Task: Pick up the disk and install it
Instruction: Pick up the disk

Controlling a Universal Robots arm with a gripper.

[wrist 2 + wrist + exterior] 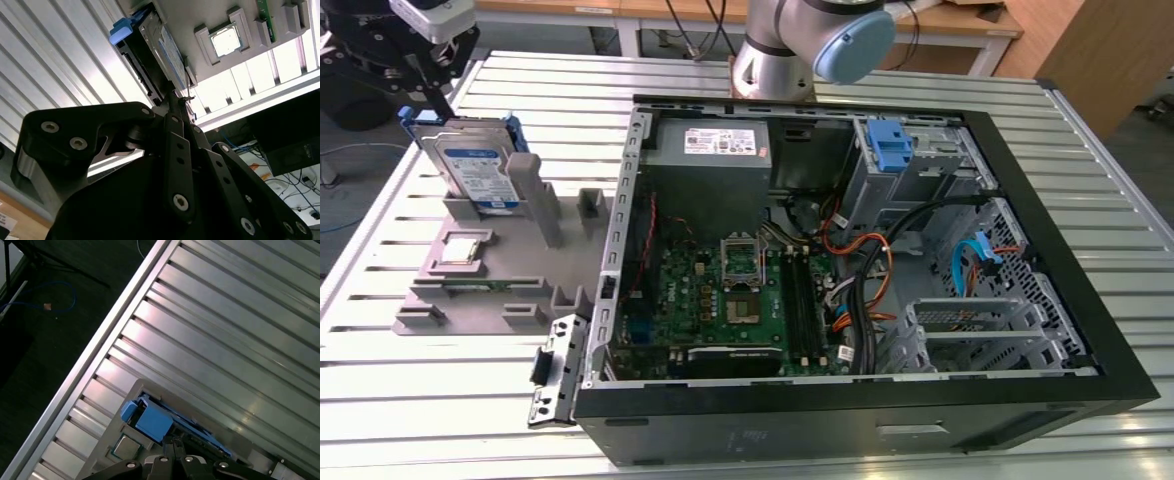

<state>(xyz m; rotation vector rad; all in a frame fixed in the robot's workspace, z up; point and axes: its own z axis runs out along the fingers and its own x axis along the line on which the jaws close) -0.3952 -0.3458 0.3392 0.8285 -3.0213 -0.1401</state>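
The disk [478,165] stands upright on edge in a grey holder [507,265] at the exterior view's left, its white and blue label facing out and its blue carrier around it. My gripper [440,105] hangs directly over the disk's top edge. In both wrist views the fingers look drawn together, and the gripper [176,95] [174,441] sits against the disk [160,50] [152,421] at its blue carrier end. I cannot make out whether they pinch the carrier. The disk sits in the holder.
An open black computer case [854,410] lies on the slatted metal table [440,410], with a motherboard, cables, a grey power-supply box [710,145] and a blue latch [890,148] at the drive bay. A processor chip [460,248] [223,42] rests in the holder.
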